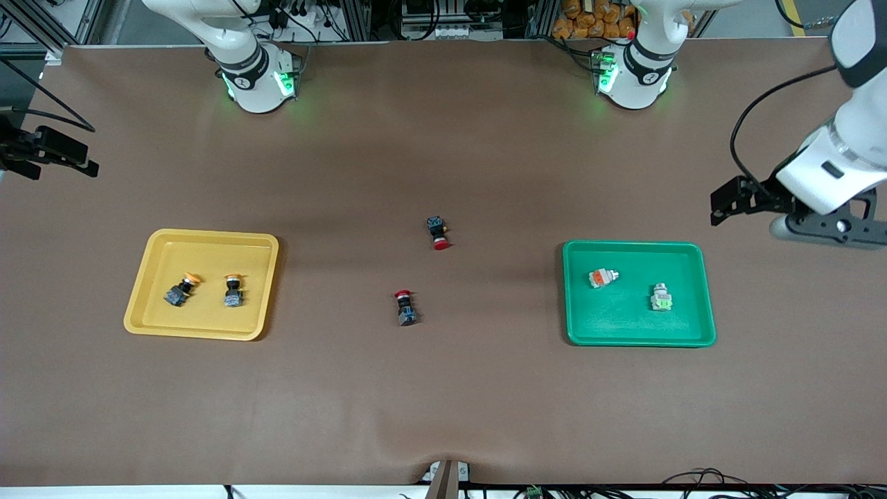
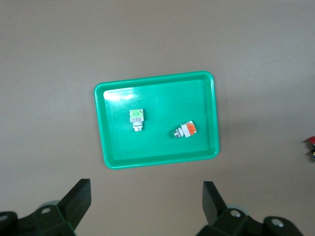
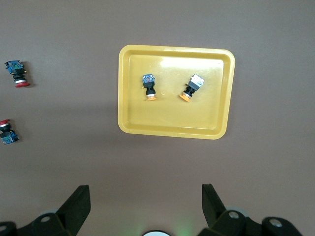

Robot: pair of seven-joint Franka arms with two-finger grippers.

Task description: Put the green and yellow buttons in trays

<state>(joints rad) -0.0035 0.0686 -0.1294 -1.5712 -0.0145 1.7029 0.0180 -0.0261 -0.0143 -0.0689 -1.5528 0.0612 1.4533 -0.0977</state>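
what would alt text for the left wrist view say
A green tray on a brown table holds two pale grey buttons lying apart, one green-ended, one orange-ended. The left pincer hangs open above the table beside the tray, holding nothing.

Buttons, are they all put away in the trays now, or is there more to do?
It looks unfinished. Both yellow-capped buttons lie in the yellow tray, and the orange-ended and green-ended grey buttons lie in the green tray. Nothing is in hand: the left end effector and right end effector are open and empty. Only two red-capped buttons remain on the table.
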